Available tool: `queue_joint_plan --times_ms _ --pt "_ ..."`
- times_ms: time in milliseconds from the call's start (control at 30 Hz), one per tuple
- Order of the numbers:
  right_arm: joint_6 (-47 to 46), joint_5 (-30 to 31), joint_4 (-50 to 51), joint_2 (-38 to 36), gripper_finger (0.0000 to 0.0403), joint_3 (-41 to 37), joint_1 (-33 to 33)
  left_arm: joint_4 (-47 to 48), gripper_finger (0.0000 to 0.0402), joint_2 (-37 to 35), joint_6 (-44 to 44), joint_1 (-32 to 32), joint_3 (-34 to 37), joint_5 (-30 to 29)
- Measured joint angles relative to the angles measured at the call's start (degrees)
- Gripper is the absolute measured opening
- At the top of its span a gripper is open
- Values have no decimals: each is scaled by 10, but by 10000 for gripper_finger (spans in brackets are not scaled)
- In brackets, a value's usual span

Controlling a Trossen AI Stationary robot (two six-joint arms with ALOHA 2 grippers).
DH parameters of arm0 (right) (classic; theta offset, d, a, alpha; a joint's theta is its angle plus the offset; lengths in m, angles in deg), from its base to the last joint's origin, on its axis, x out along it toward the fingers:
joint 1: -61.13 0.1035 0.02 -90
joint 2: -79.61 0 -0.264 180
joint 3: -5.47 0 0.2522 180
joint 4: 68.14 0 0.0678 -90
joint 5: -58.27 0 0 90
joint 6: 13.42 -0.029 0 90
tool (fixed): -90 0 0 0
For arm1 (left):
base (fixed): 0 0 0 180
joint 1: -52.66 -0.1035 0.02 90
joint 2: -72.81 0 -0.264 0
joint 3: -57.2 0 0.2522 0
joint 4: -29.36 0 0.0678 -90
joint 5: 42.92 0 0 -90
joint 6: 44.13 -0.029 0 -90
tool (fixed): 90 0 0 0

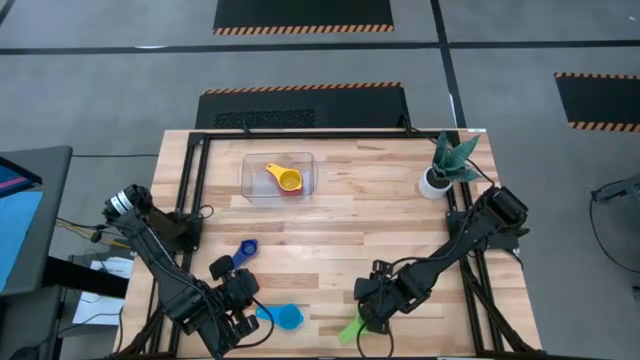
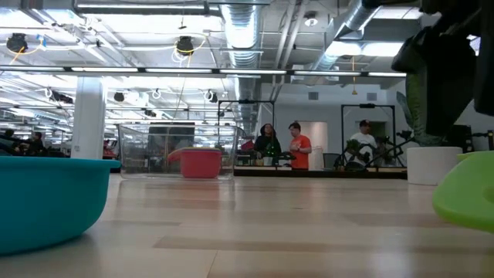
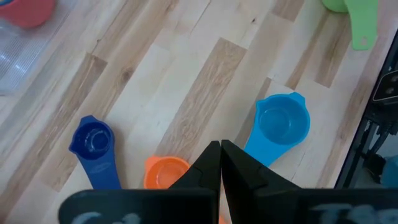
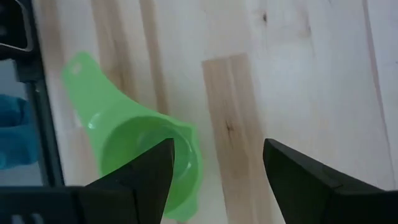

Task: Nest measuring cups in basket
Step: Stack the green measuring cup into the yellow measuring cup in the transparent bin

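**Green cup next, right arm over it**

High view: basket (image 1: pixel 250 172) holds yellow cup (image 1: pixel 288 180) on red; green cup (image 1: pixel 352 328) lies at the near edge.

Right wrist: right gripper (image 4: pixel 214 165) spread wide, one finger over the rim. Judgement: centre on the rim wall before closing.

Left wrist: left gripper (image 3: pixel 220 149) pressed together, empty, above orange cup (image 3: pixel 165 172).

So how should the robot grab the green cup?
Probably by the bowl's rim, coming down from above. The green cup lies open side up on the table, and the open right gripper already has one finger over the bowl and one outside, straddling its wall.
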Motion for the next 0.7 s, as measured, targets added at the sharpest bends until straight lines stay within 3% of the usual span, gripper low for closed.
queue_joint_plan --times_ms 700 --pt "79 -37 -25 28 270 0 0 0 0 -1 -23 0 0 -13"
